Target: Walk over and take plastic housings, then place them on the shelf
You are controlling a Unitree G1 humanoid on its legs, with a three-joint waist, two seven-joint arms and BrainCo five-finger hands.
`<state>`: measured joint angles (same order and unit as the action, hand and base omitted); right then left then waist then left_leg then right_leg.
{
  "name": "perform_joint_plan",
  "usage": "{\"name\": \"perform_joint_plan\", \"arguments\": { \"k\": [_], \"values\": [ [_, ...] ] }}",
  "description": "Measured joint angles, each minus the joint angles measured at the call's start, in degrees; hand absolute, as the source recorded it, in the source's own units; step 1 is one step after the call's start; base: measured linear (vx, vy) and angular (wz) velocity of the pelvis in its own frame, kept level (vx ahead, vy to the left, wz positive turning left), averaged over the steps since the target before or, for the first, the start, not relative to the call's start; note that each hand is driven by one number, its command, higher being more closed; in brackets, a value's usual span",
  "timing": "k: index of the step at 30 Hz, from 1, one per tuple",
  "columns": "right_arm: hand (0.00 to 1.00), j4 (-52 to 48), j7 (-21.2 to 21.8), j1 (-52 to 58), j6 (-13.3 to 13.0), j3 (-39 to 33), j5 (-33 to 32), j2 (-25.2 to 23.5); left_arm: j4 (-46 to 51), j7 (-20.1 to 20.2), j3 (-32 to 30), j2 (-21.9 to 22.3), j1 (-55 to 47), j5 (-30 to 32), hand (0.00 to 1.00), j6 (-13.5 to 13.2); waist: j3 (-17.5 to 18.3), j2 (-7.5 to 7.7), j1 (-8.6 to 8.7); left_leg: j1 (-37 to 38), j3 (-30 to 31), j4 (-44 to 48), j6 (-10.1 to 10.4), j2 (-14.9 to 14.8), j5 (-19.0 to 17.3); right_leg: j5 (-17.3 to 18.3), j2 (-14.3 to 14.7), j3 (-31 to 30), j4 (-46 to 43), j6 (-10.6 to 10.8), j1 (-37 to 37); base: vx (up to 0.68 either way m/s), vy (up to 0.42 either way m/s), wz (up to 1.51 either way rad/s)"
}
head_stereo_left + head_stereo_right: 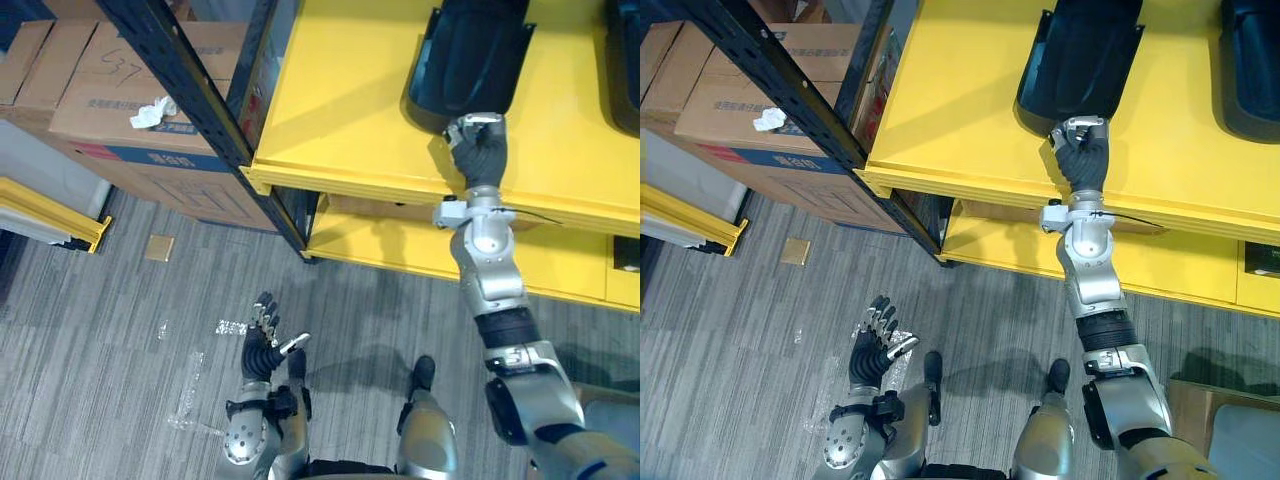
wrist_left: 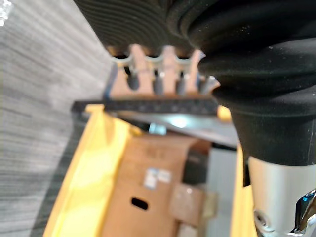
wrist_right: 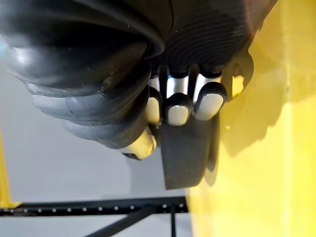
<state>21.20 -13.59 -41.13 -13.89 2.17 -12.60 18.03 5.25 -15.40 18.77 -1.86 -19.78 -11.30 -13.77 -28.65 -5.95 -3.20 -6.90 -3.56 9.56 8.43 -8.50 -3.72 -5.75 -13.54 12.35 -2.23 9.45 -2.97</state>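
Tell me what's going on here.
The robot stands at a yellow shelf, placing a black plastic housing on its top level. Its right hand reaches up with the fingers curled round the housing's near end, and the housing lies flat on the shelf. A second housing sits on the same level further right. The left hand hangs low over the grey floor, fingers relaxed and holding nothing.
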Motion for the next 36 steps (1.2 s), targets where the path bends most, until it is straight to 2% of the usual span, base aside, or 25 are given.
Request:
{"name": "perform_joint_plan", "arguments": {
  "k": [8, 13, 17, 21, 24, 29, 32, 34, 36],
  "values": [
    [1.00, 0.9, -0.4, -0.5, 0.0, 0.1, 0.5, 0.8, -0.2, 0.2, 0.5, 0.0, 0.1, 0.0, 0.00, -0.7, 0.2, -0.28, -0.86, 0.8, -0.1, -1.4, 0.1, 0.0, 0.7, 0.0, 0.0, 0.0, 0.0, 0.0, 0.1, 0.00, 0.000, 0.00],
    [1.00, 1.3, -3.3, -0.9, 0.4, 0.3, 2.5, 0.7, 0.2, 0.3, 0.6, 0.0, 0.1, 0.0, 0.00, -0.7, 0.2, -0.31, -0.86, 0.9, -0.2, -1.4, 0.1, 0.0, 0.9, 0.0, 0.0, 0.0, 0.1, 0.0, 0.1, 0.00, 0.000, 0.00],
    [1.00, 4.8, -4.3, -3.6, 1.2, 0.3, 4.5, 0.8, 0.2, -0.4, 0.6, 0.0, 0.1, -0.2, 0.00, -0.7, 0.4, -0.60, -0.93, 0.9, -0.3, -1.5, 0.1, -0.1, 1.0, -0.3, 0.2, -0.2, 0.3, -0.2, 0.1, -0.01, 0.001, -0.02],
    [1.00, 8.5, -5.3, -5.9, 1.2, 0.4, 6.7, 1.5, -0.3, -0.3, 0.6, -0.1, 0.5, -0.2, 0.00, -0.7, 0.8, -1.31, -1.74, 0.9, -0.3, -2.0, 0.3, -0.3, 1.5, -0.9, 0.5, -0.1, 1.1, -0.5, 0.1, -0.01, -0.001, -0.02],
    [1.00, 10.1, -5.4, -7.1, 1.2, 0.4, 6.6, 2.5, -1.4, -0.2, 0.6, -0.1, 1.3, -0.2, 0.00, -0.9, 1.1, -1.69, -2.36, 0.9, -0.2, -2.8, 0.3, -0.3, 2.0, -1.0, 0.6, 0.2, 1.3, -0.6, 0.0, -0.01, -0.004, 0.06],
    [1.00, 10.8, -6.5, -7.7, 1.0, 0.7, 6.6, 2.7, -1.4, 0.5, 0.6, -0.3, 1.4, -0.1, 0.00, -1.2, 1.1, -1.67, -2.43, 0.9, 0.0, -3.3, 0.4, -0.3, 2.4, -1.4, 0.7, 0.3, 1.8, -0.6, 0.2, 0.00, -0.001, 0.02],
    [1.00, 5.5, -6.7, -3.6, 1.0, 0.6, 6.4, 2.3, -0.9, 0.6, 0.6, -0.3, 1.1, -0.1, 0.00, -1.2, 1.2, -1.42, -2.43, 2.7, -0.3, -4.7, 0.5, -0.4, 2.7, -1.4, 0.8, 0.4, 2.5, -0.6, 1.4, 0.02, -0.003, -0.02],
    [1.00, -2.5, -6.8, 3.5, 0.8, 0.8, 6.3, -0.1, -0.2, 0.6, 0.5, -0.3, -0.1, 0.0, 0.00, -1.7, 3.0, -0.45, -2.25, 4.6, -1.2, -6.8, 0.6, -0.4, 3.0, -1.4, 1.0, 0.3, 3.6, -0.6, 2.5, 0.08, -0.008, -0.15],
    [1.00, -13.7, -7.6, 14.5, 0.8, 1.2, 6.3, -4.5, 1.0, 0.6, 0.5, -0.3, -1.7, 0.2, 0.00, -2.4, 6.6, 1.46, -1.83, 6.8, -3.2, -9.1, 0.7, -0.7, 3.0, -1.4, 1.3, -0.7, 4.8, -0.6, 3.1, 0.13, 0.008, -0.31]
  ]
}}
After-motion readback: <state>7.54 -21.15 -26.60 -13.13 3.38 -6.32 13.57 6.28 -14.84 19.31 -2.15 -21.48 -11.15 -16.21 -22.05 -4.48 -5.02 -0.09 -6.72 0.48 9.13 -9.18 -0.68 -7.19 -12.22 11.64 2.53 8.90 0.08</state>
